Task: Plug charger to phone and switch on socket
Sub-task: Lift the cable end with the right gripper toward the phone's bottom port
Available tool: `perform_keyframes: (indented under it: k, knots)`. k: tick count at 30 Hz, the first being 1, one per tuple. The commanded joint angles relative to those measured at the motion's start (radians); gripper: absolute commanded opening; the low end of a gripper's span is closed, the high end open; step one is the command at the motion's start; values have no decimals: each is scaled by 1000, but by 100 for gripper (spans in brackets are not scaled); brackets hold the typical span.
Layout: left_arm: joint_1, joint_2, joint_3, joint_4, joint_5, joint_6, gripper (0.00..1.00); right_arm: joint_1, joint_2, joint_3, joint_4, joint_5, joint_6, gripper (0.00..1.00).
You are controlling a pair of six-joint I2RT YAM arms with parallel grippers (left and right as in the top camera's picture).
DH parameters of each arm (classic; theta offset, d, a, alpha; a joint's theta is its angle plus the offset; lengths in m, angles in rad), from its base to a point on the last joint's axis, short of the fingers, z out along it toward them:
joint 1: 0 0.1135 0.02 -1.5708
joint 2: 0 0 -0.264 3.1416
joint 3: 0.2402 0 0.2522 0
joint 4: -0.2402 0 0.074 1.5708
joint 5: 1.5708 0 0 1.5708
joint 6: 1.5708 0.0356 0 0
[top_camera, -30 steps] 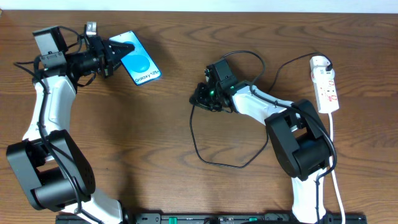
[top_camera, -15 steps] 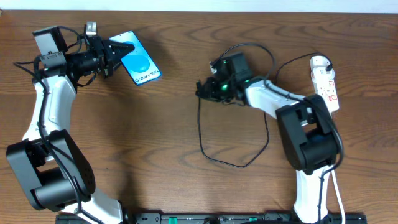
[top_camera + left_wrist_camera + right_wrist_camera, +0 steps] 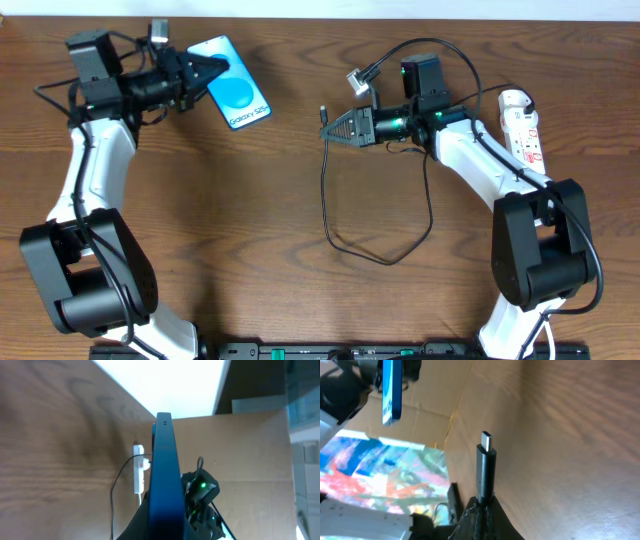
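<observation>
The phone (image 3: 237,96), blue screen up with white text, is held at its left end by my left gripper (image 3: 204,76), lifted near the table's far left. In the left wrist view its dark blue edge (image 3: 165,480) stands between the fingers. My right gripper (image 3: 337,128) is shut on the charger's plug end; the plug tip (image 3: 323,111) points toward the table's far edge. In the right wrist view the plug (image 3: 486,467) sticks up from the fingers, the phone (image 3: 391,392) far off. The black cable (image 3: 375,255) loops down over the table. The white socket strip (image 3: 524,135) lies at the far right.
A white cord (image 3: 541,300) runs from the socket strip down the right side of the table. A small silver camera sits above the right gripper. The table's far edge (image 3: 320,18) runs close behind both grippers.
My right gripper lifted and swung right with the plug, its tip pointing to the far edge. My left gripper shifted the phone slightly right. The cable loop was drawn taller.
</observation>
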Motion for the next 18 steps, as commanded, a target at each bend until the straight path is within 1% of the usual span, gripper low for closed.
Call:
perform_keyframes:
  k: [1, 4, 6, 9, 12, 18]
  knots:
    - [-18, -4, 15, 52, 21, -79, 7, 28, -50, -3, -24, -41, -44, 1]
    - [-24, -4, 15, 62, 20, -79, 7, 55, -74, -3, -65, -22, -72, 1]
    - [-24, -4, 15, 62, 16, -79, 7, 87, -94, -3, -127, 5, -124, 1]
    - [-24, -4, 15, 62, 21, -78, 7, 123, -106, -3, -163, -1, -179, 1]
    - [-26, -4, 15, 62, 40, -77, 7, 161, -118, -3, -167, -28, -226, 1]
    - [-27, -4, 15, 70, 111, -77, 7, 211, -138, -2, -152, -42, -237, 1]
